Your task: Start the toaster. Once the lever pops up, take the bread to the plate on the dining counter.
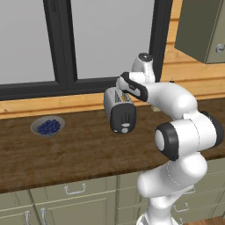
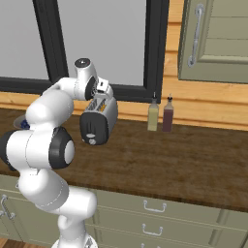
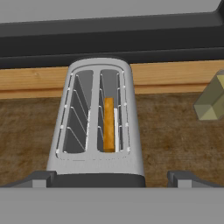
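The silver toaster (image 1: 117, 103) (image 2: 102, 115) stands on the dark wood worktop (image 1: 79, 149) with its black end panel (image 1: 123, 117) facing me. The lever (image 1: 124, 115) is a faint grey tab on that panel, above the pale dial (image 1: 125, 130). In the hand view I look down into the toaster (image 3: 98, 118). The orange-tan bread (image 3: 109, 124) stands in its right slot and the left slot is empty. My gripper (image 3: 113, 179) (image 2: 99, 95) hovers just above the toaster, open, with nothing between its fingers. The plate and the dining counter are out of view.
A grey bowl of blue berries (image 1: 48, 126) sits on the worktop to the left. Two bottles (image 2: 153, 114) (image 2: 168, 115) stand by the wall to the right of the toaster. A dark-framed window runs behind, a wall cabinet (image 2: 218, 38) hangs at upper right, and drawer fronts (image 2: 155, 207) lie below.
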{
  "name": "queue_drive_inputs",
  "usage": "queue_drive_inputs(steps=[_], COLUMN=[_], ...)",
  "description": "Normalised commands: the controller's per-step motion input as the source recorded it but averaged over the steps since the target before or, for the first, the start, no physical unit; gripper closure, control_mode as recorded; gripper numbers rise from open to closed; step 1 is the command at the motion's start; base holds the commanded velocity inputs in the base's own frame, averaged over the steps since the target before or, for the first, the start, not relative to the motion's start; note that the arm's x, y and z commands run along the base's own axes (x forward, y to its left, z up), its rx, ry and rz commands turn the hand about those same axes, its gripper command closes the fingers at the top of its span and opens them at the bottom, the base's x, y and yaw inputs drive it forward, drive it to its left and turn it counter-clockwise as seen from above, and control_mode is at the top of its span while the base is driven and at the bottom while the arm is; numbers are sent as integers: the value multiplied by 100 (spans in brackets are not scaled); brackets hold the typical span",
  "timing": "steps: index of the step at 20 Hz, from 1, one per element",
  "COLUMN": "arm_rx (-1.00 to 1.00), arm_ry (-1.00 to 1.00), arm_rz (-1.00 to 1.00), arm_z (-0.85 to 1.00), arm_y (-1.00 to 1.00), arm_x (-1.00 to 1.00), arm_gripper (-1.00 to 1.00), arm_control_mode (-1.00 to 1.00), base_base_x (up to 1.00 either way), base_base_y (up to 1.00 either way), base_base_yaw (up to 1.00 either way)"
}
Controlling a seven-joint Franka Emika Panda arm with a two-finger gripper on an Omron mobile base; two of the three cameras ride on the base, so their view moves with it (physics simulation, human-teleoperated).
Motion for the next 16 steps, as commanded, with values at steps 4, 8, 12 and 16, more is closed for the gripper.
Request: queue_drive_inputs(steps=[4, 8, 12, 16], arm_rx=[0, 0, 0, 0], arm_ry=[0, 0, 0, 0], arm_rz=[0, 0, 0, 0], arm_z=[0, 0, 0, 0], arm_y=[0, 0, 0, 0], arm_x=[0, 0, 0, 0], arm_gripper=[-100, -100, -100, -100], arm_control_mode=[-100, -100, -100, -100], base_base_x=[0, 0, 0, 0], base_base_y=[0, 0, 0, 0], base_base_yaw=[0, 0, 0, 0])
